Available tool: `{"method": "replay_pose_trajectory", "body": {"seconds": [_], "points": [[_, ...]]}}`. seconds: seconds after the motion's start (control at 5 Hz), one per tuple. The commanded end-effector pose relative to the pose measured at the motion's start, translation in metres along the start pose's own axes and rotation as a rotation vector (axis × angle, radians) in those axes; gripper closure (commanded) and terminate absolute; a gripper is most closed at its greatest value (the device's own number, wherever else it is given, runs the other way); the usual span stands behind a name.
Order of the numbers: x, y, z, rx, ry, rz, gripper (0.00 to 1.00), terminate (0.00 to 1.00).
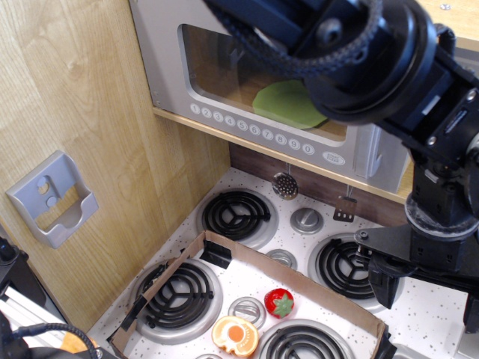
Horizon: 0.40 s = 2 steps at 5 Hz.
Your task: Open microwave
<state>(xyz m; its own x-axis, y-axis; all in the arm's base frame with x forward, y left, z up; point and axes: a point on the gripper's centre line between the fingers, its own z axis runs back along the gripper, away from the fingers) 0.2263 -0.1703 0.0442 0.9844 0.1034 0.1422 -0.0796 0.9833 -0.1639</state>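
The microwave (262,90) is sitting shut on the shelf above the stove. The fingers (426,288), spread and gripping nothing, are being held below its handle (370,153); a mistimed reach risks missing it.

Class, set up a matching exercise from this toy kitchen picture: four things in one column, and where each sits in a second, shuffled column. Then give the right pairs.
Things:
1. microwave
2. grey holder
3. strawberry
4. slotted spoon

Places:
A. inside the cardboard tray on the stove
B. on the wooden side wall
C. hanging under the shelf, behind the burners
D. on the shelf above the stove, door closed

Pairs: 1-D, 2-B, 3-A, 4-C
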Motion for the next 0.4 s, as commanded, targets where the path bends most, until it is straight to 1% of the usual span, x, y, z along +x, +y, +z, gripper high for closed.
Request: {"method": "replay_pose_trajectory", "body": {"seconds": [0.0,0.2], "points": [[0.000,0.000,0.000,0.000,0.000,0.000,0.00,0.00],[0.002,0.019,0.014,0.025,-0.035,-0.022,0.00,0.00]]}}
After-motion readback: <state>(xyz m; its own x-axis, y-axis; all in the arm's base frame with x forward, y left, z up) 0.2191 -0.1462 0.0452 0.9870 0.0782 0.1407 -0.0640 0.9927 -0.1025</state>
